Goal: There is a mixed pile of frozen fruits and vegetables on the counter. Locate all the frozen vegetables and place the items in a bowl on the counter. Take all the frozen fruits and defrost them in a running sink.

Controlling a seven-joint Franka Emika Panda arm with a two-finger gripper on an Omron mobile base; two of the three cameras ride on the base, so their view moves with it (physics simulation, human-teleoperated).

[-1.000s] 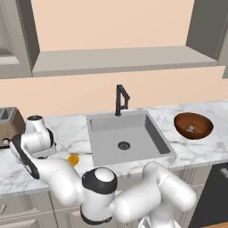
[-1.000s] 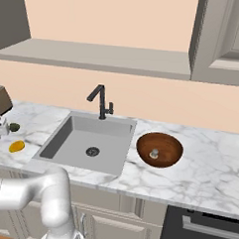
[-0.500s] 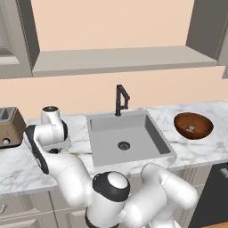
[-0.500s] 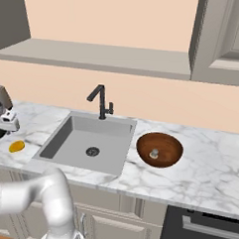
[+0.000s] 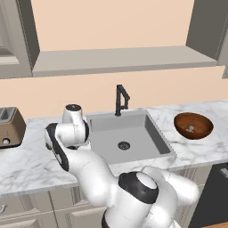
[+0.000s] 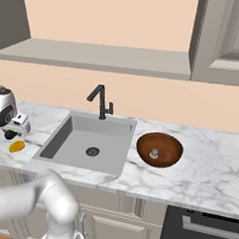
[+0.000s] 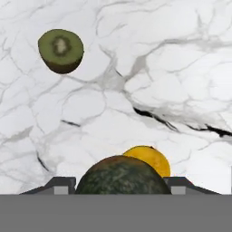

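My gripper (image 7: 120, 185) is shut on the dark green ball (image 7: 121, 176), which sits large between the two dark finger tips. Just beyond it, the orange-yellow fruit (image 7: 154, 158) lies on the white marble counter (image 7: 158, 68). Further off to the left lies the small olive-green fruit (image 7: 60, 50), cut face up. In the right base view the gripper (image 6: 11, 131) hangs at the far left over the orange-yellow fruit (image 6: 17, 146). The reddish-brown bowl (image 6: 165, 143) stands right of the sink (image 6: 66, 133) with the mushroom (image 6: 154, 153) inside.
A thin black faucet (image 5: 120, 99) stands at the back of the sink (image 5: 147, 129). A toaster (image 5: 10, 127) sits at the counter's far left. The bowl (image 5: 198, 120) is near the right end. A dark oven front (image 6: 205, 230) is below the counter at right.
The arm has swung right, toward the sink, in the left base view. In the right base view the hand has shifted slightly right with the dark green ball.
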